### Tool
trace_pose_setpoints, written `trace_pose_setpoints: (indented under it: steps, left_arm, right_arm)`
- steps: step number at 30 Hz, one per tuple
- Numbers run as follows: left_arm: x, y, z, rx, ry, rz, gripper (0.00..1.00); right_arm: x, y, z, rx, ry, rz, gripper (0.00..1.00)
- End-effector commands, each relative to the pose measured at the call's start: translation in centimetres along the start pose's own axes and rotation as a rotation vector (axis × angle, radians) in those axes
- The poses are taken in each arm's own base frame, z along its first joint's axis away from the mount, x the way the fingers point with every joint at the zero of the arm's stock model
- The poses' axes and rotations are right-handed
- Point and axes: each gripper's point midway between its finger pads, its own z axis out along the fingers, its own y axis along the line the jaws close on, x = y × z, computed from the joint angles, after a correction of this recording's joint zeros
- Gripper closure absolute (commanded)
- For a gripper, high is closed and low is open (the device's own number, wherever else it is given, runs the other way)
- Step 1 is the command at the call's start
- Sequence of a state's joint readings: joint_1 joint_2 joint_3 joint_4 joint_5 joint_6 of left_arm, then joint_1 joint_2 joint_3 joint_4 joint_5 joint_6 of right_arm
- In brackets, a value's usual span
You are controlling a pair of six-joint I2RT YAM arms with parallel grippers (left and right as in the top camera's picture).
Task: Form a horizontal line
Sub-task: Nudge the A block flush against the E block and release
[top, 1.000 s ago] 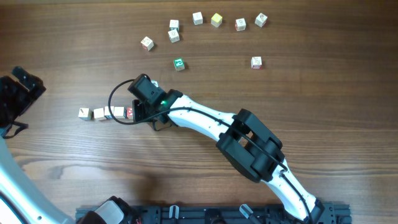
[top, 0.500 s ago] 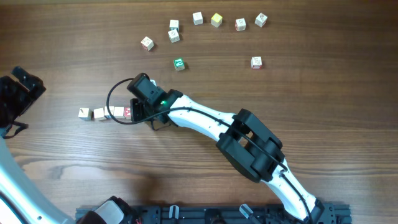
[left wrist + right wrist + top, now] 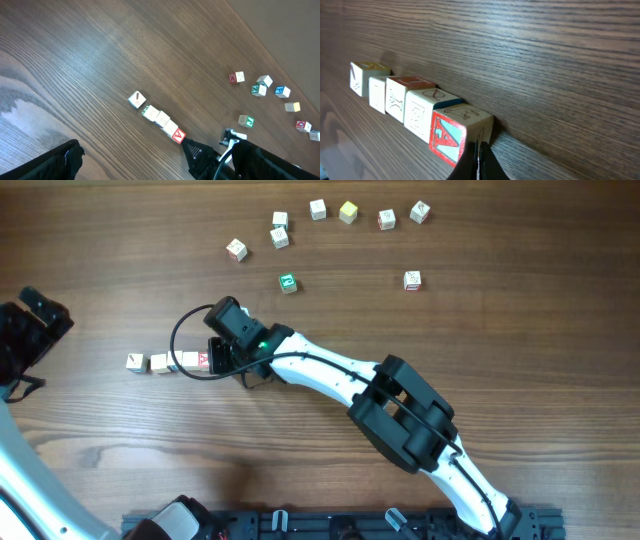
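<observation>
The horizontal line (image 3: 175, 362) lay toward 9 o'clock of the table (image 3: 480, 320) in the overhead view, a row of whitish letter cubes running from 9 to 3 o'clock. At its 3 o'clock end sat the A cube (image 3: 449, 136), its red letter plain in the right wrist view. The end cube (image 3: 135, 362) at 9 o'clock was turned a little and seemed a sliver apart from its neighbour, while the others touched edge to edge. The right gripper (image 3: 477, 157) had its jaws closed together on nothing, and the joined tips pressed against the 3 o'clock side of the A cube at table level. The left gripper (image 3: 38, 318) hung at the table's 9 o'clock edge, well apart from the row; its jaws stood wide open. A green-faced cube (image 3: 288, 282) lay at 1 o'clock of the row, and the loose cubes (image 3: 317, 209) were scattered in an arc toward 12 o'clock, well apart from it.
</observation>
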State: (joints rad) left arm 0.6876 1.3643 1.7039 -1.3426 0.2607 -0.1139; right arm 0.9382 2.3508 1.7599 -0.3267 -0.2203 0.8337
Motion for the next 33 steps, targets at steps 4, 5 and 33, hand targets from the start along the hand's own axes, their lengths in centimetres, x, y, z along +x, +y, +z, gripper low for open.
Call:
trace_pose_setpoints:
  steps: [4, 5, 33]
  left_arm:
    - [-0.4, -0.3, -0.5, 0.017, -0.017, -0.004, 0.00]
    - [-0.4, -0.3, -0.5, 0.017, -0.017, -0.004, 0.00]
    - [-0.4, -0.3, -0.5, 0.017, -0.017, -0.004, 0.00]
  right_arm:
    - [1.0, -0.7, 1.0, 0.013, 0.021, 0.004, 0.95]
    - [0.9, -1.1, 1.0, 0.032, 0.014, 0.005, 0.95]
    - [0.1, -8.2, -0.6, 0.240, 0.052, 0.139, 0.96]
